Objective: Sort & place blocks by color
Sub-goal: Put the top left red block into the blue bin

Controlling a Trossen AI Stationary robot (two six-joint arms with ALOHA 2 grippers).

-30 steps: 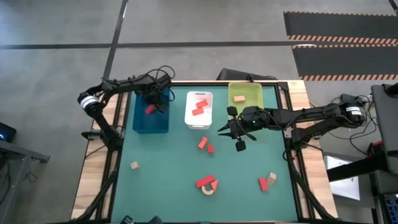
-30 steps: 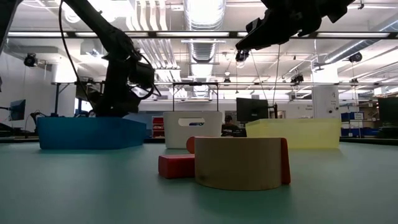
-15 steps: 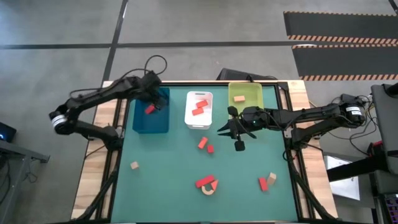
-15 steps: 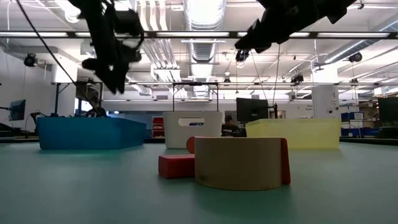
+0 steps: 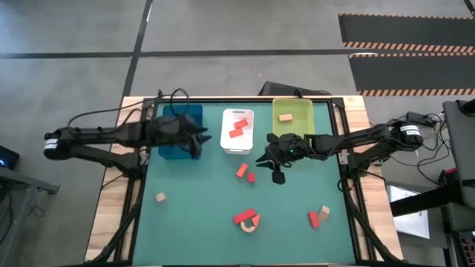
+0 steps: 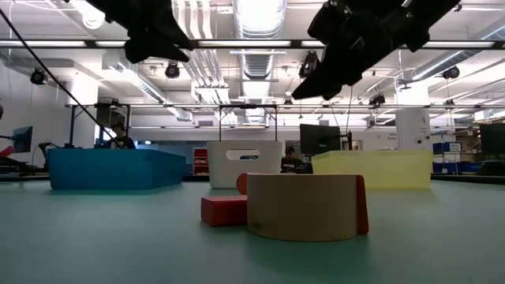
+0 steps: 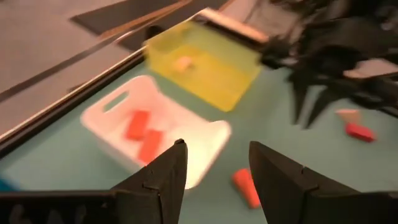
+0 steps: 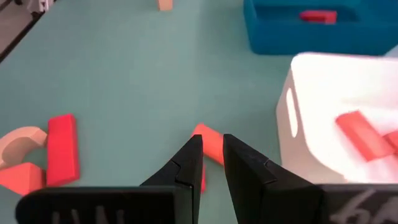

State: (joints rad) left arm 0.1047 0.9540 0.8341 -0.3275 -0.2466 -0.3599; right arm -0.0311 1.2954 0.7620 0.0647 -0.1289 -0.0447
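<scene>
The right end effector (image 5: 274,165) hangs over the green table (image 5: 200,215) just in front of the white tray (image 5: 225,144), its fingers (image 8: 186,169) drawn close with only a narrow slit between them and nothing held; right below it lie two red blocks (image 5: 242,170), a longer one and a small one (image 5: 251,178), near each other. The left end effector (image 5: 199,141) sits at the front right corner of the blue tray (image 5: 169,150), fingers (image 7: 163,177) spread apart and empty. Three trays stand in a row along the far edge of the table: blue, white and yellow-green (image 5: 293,121). The white tray holds two red blocks (image 5: 237,128); the yellow-green tray holds one tan block (image 5: 285,116); the right wrist view shows one red block (image 8: 318,17) in the blue tray. Loose on the table, a single tan cube (image 5: 160,197) lies toward the left front, well apart from the rest. Near the front middle, a tan arch piece (image 5: 250,225) touches two red pieces (image 5: 243,217). At the right front, a red block (image 5: 314,219) and a tan block (image 5: 324,213) lie just beside each other.
</scene>
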